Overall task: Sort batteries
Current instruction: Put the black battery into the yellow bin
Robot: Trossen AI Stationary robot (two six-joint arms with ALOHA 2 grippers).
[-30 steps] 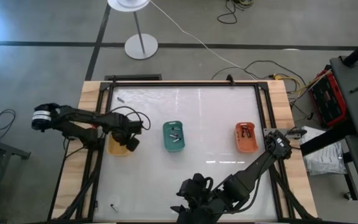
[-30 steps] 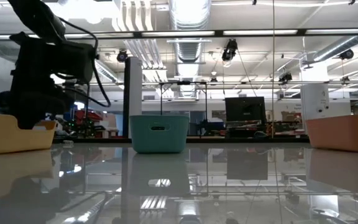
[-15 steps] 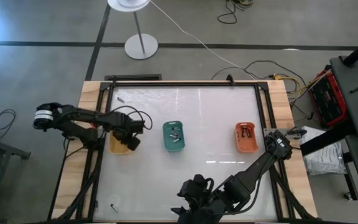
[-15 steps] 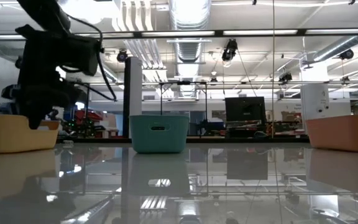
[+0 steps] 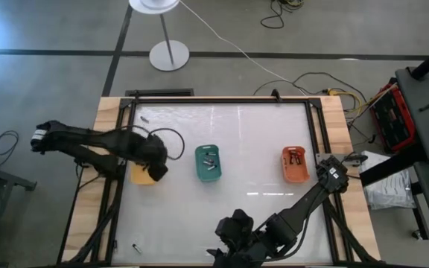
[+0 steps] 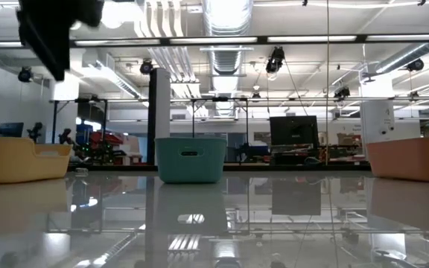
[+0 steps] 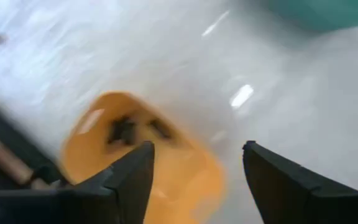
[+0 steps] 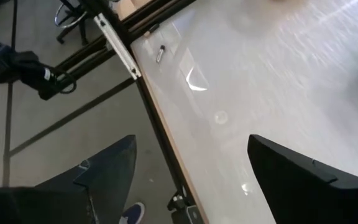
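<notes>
A: Where does the left gripper point(image 5: 156, 169) stand?

B: Over the inner end of the yellow tray point(image 5: 138, 178), on the table's point(image 5: 259, 134) left side. Shows in the low view only as a dark shape high in the corner, well above the tray's rim.

A: Clenched or released?

B: Released. Seen from the left wrist, fingers point(image 7: 132, 171) spread wide with nothing between them, only the tray below.

A: Anything in that tray?

B: Two dark batteries point(image 7: 123, 129) side by side on its floor, blurred. Hard to tell more of them.

A: And the right gripper point(image 5: 222, 249)?

B: High over the near edge of the table, about the middle, pointing toward the near left corner. Also released: both fingers point(image 8: 101, 174) far apart, empty between.

A: Anything ahead of it?

B: One loose battery point(image 8: 161, 53) lying flat near the table's corner, close to the black frame rail point(image 8: 118, 43). Well apart from the fingers.

A: Other batteries?

B: A few silver-grey ones in the green tray point(image 5: 199, 165) at the table's middle. A few dark ones with red in the orange tray point(image 5: 286, 169) on the right. One stray cell point(image 5: 144, 118) alone near the far left corner, apart from every tray.

A: How do the trays sit?

B: In a row across the middle of the table, well apart from one another, all upright.
</notes>
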